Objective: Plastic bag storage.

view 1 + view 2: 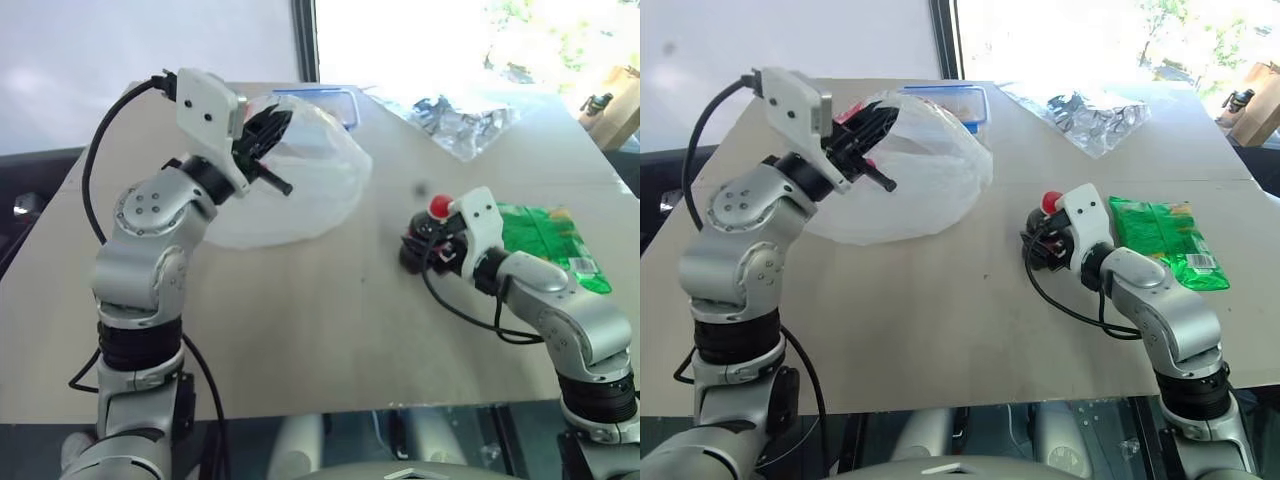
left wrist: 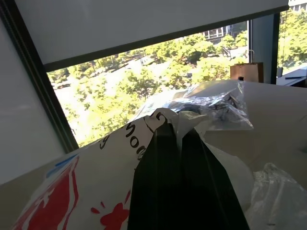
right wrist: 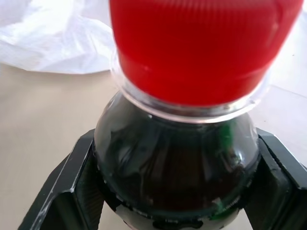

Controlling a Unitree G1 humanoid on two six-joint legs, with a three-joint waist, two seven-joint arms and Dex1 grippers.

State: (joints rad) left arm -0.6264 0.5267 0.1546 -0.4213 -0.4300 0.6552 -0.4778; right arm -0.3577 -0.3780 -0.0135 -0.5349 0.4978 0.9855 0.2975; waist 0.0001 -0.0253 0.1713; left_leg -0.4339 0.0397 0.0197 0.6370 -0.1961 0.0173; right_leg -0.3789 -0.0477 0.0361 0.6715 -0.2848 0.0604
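Observation:
The plastic bag (image 1: pixel 310 190), thin and white with red print, lies bunched on the far left part of the table (image 1: pixel 300 330). My left gripper (image 1: pixel 265 135) is raised over it and shut on a pinched fold of its edge, seen at the fingertips (image 2: pixel 168 129) in the left wrist view. At the right, a dark bottle with a red cap (image 1: pixel 438 207) stands on the table. My right gripper (image 1: pixel 420 245) surrounds it, a finger against each side of the bottle (image 3: pixel 177 158).
A green snack packet (image 1: pixel 545 240) lies just right of the bottle. A clear crinkly bag of silvery pieces (image 1: pixel 460 120) sits at the far side. A blue-rimmed clear container (image 1: pixel 335 100) is behind the plastic bag. A cardboard box (image 1: pixel 615 105) stands beyond the far right corner.

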